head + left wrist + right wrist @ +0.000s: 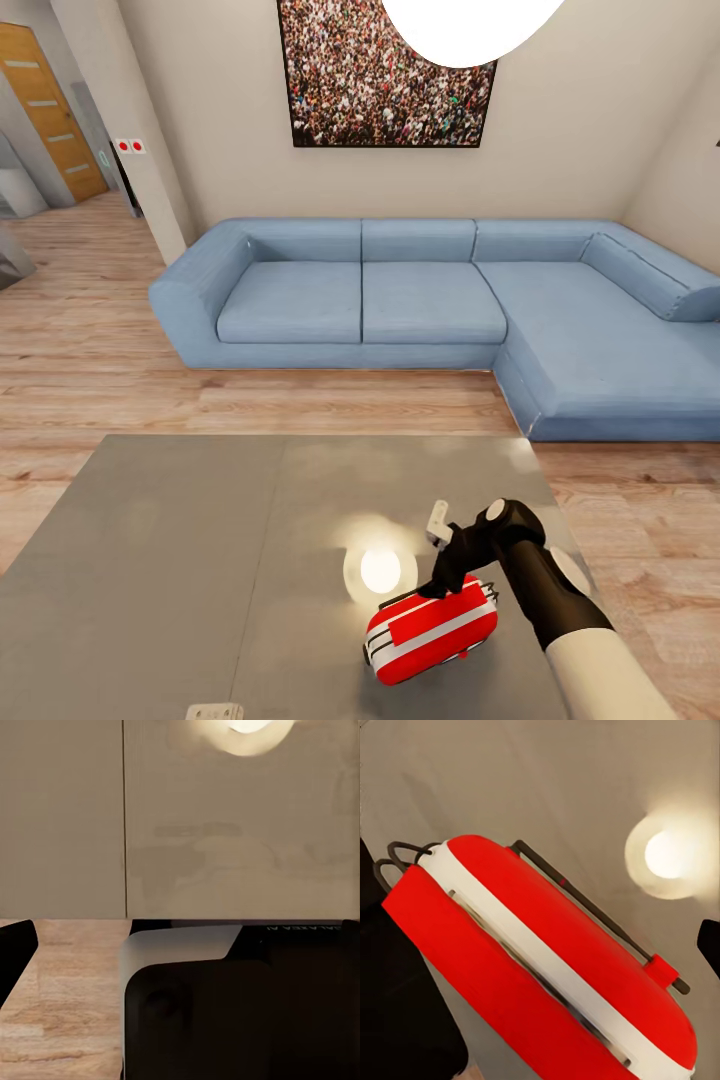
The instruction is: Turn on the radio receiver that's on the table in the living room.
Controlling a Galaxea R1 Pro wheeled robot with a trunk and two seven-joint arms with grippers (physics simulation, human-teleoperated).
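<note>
The radio receiver (pixel 430 630) lies on its side near the right front of the table (pixel 200 550), red with a white band. My right gripper (pixel 441 583) reaches down from the right and hangs just over the radio's far upper edge. In the right wrist view the radio receiver (pixel 555 960) is very close. Its thin dark wire handle (pixel 585 904) runs along one side, and its dial is hidden. The right gripper (pixel 547 945) is open, with one dark finger (pixel 390 1005) beside the radio's end and the other fingertip (pixel 709 942) well off to the other side.
A long blue L-shaped sofa (pixel 400 300) stands beyond the table, under a framed crowd picture (pixel 385 75). The lamp's bright reflection (pixel 380 570) lies on the glossy top beside the radio. The left wrist view shows the table top (pixel 225 832), wood floor (pixel 67 1005) and my own dark body (pixel 247 1012).
</note>
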